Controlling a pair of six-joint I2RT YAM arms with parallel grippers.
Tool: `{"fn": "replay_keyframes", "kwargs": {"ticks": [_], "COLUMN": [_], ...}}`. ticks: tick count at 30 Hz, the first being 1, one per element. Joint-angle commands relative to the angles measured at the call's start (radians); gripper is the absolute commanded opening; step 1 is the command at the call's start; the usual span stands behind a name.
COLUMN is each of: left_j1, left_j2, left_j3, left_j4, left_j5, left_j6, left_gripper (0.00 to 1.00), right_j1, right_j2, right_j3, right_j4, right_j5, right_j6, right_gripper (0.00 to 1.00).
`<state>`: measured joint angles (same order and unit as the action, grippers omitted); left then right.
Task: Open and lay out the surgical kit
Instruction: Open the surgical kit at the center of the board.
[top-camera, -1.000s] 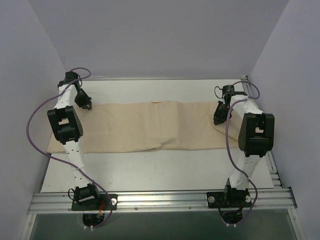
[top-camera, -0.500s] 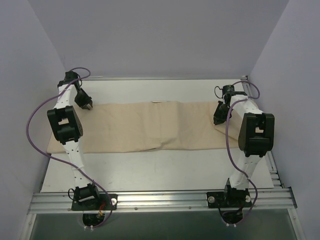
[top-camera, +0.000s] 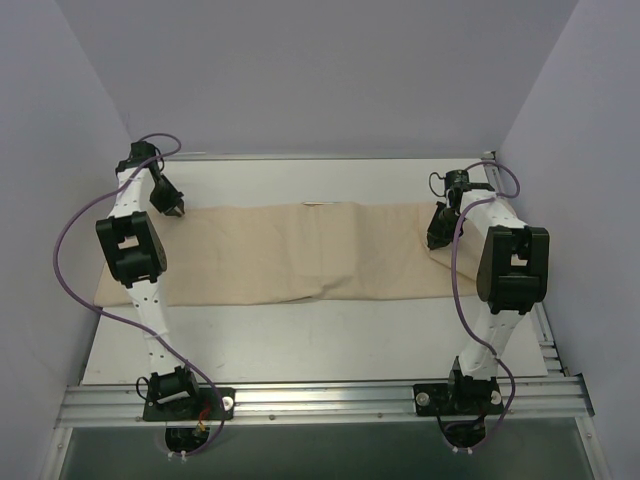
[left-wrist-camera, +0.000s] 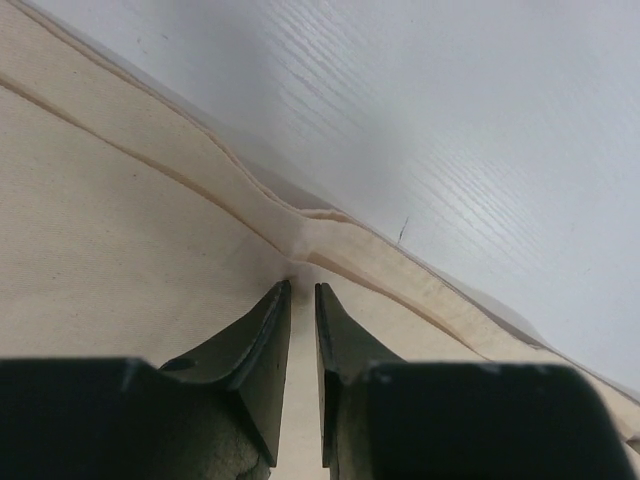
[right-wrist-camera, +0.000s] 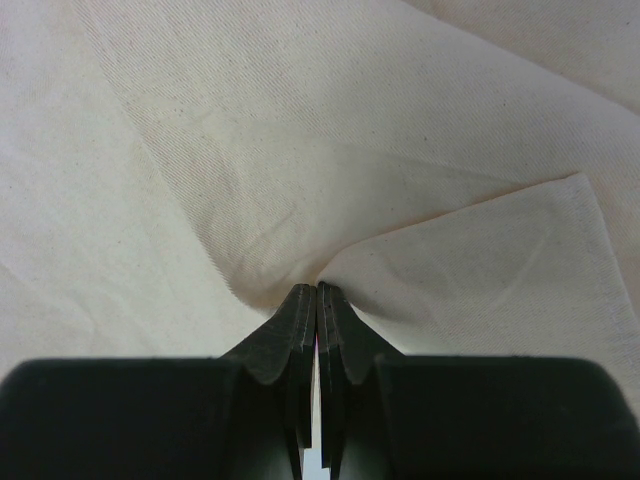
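Note:
The beige cloth wrap (top-camera: 300, 250) lies spread in a long band across the white table (top-camera: 300, 340). My left gripper (top-camera: 174, 209) is at the cloth's far left corner. In the left wrist view the left gripper (left-wrist-camera: 302, 288) has its jaws a narrow gap apart just above the cloth (left-wrist-camera: 120, 200), with a pinched crease in the hem ahead of the tips. My right gripper (top-camera: 436, 240) is at the cloth's right end. In the right wrist view the right gripper (right-wrist-camera: 317, 288) is shut on a gathered fold of cloth (right-wrist-camera: 250, 120). The steel tray and the forceps are out of view.
Grey walls close in the table on the left, back and right. Bare white tabletop (left-wrist-camera: 450, 120) lies beyond the cloth's back hem. An aluminium rail (top-camera: 320, 400) carrying both arm bases runs along the near edge.
My left gripper has barely moved at the cloth's left corner. The cloth and the right arm have not visibly moved.

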<state>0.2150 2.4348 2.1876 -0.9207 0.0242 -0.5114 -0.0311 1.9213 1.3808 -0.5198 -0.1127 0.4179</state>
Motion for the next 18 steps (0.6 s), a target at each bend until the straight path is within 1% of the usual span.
{"fn": "replay_keyframes", "kwargs": {"ticks": [1,3,6,8,15,18], "left_j1": [0.000,0.000,0.000,0.000,-0.005,-0.006], "left_j2": [0.013,0.017,0.012,0.013,0.049,0.055], "left_j3": [0.046,0.043,0.034,0.034,0.069,0.070], "left_j4": [-0.006,-0.010,-0.012,-0.010,-0.026,-0.033], "left_j5": [0.011,0.008,0.003,0.002,0.016,0.019], "left_j6": [0.013,0.017,0.024,0.025,0.031,0.031], "left_gripper": [0.24,0.26,0.32,0.32,0.31,0.25], "right_j1": [0.010,0.011,0.010,0.010,0.010,0.011], "right_j2": [-0.061,-0.061,-0.062,-0.061,-0.059,-0.058], "right_j3": [-0.009,-0.009,-0.014,-0.015,-0.011,-0.015], "right_j4": [-0.032,-0.032,-0.031,-0.029,-0.029,-0.029], "right_j5": [0.007,0.007,0.010,0.010,0.011,0.013], "right_j6": [0.004,0.004,0.004,0.005,0.002,0.001], "right_gripper": [0.00,0.00,0.00,0.00,0.00,0.00]}}
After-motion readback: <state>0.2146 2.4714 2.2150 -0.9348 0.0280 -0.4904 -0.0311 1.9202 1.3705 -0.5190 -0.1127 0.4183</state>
